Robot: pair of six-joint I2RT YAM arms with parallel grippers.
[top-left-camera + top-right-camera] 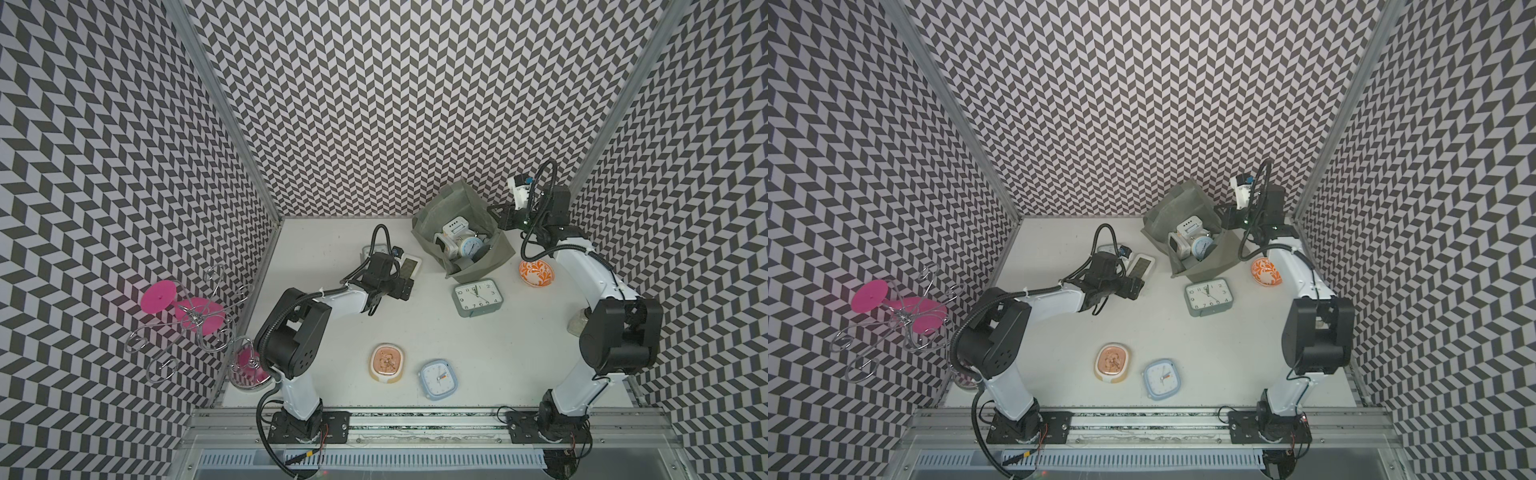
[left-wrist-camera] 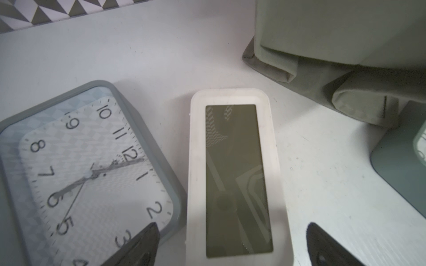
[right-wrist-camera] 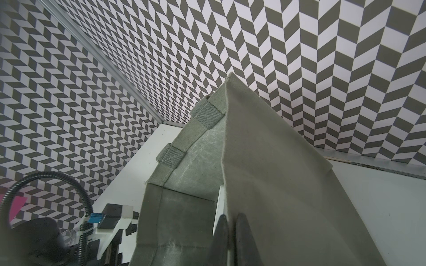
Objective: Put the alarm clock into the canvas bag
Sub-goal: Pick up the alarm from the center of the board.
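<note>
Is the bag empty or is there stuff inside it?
Not empty. In both top views the bag is open on top, with a white clock and a round blue clock inside it.

The white tabletop (image 1: 332,332) carries a grey-green canvas bag (image 1: 496,251) far right, with a grey rectangular clock (image 1: 478,297) just near of it and an orange-patterned bowl (image 1: 536,273) to its right. A slim white digital clock (image 1: 409,268) lies at far centre. A peach rounded clock (image 1: 387,362) and a pale-blue rounded clock (image 1: 438,379) lie side by side at near centre.
</note>
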